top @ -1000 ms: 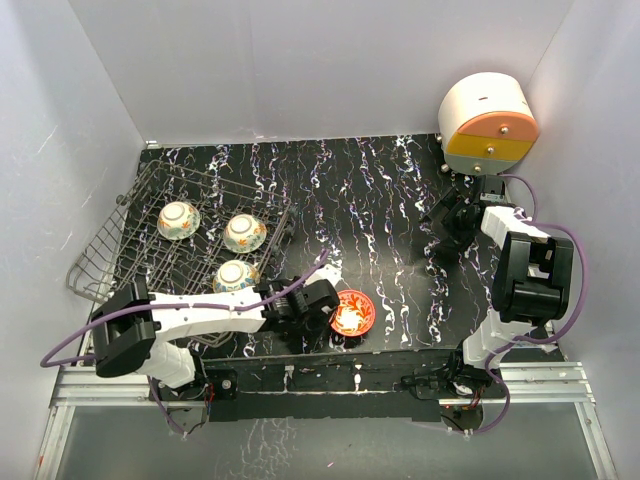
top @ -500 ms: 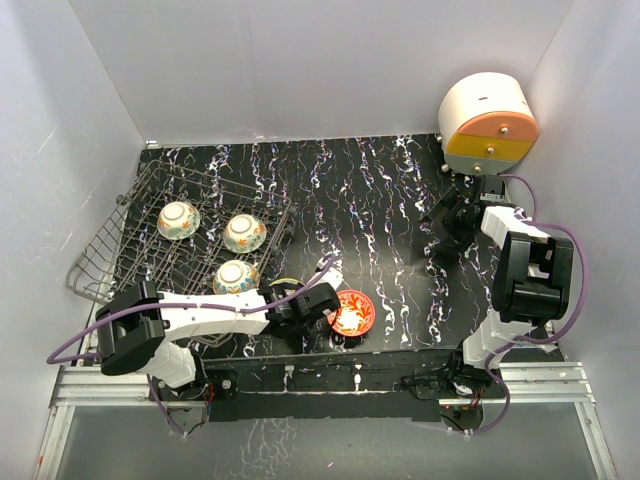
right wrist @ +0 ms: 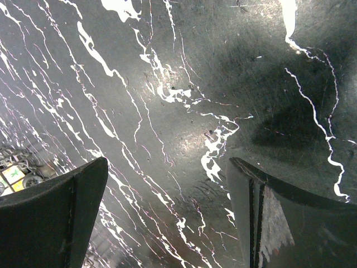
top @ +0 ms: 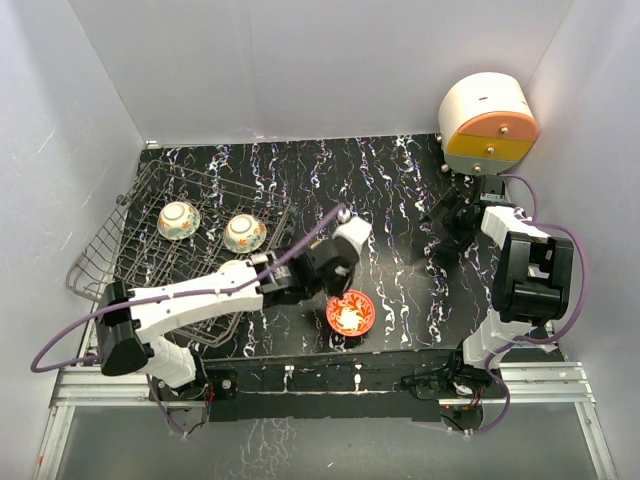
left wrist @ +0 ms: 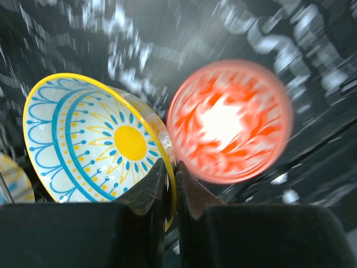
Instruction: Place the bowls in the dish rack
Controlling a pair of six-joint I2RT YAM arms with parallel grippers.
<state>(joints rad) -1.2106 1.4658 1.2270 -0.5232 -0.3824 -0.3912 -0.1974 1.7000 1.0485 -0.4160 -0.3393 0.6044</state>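
Note:
My left gripper (left wrist: 170,167) is shut on the rim of a bowl (left wrist: 95,139) painted with a yellow sun and blue patterns, holding it tilted above the table. Below it, blurred, sits the red-orange bowl (left wrist: 228,120), which stands on the black table near the front edge (top: 350,312). In the top view the left gripper (top: 322,278) hangs just right of the dish rack (top: 130,235) and hides the held bowl. Three bowls (top: 179,220) (top: 245,233) rest in the rack. My right gripper (right wrist: 167,190) is open over bare table at the far right (top: 452,220).
A round white, orange and yellow container (top: 488,125) stands at the back right corner. White walls close in the table on three sides. The edge of another bowl (left wrist: 11,178) shows at the left of the left wrist view.
The left gripper closed on the yellow-and-blue bowl's rim beside the red-orange bowl and lifted it up and back. The left arm now covers the rack's near bowl. The right arm stayed still.

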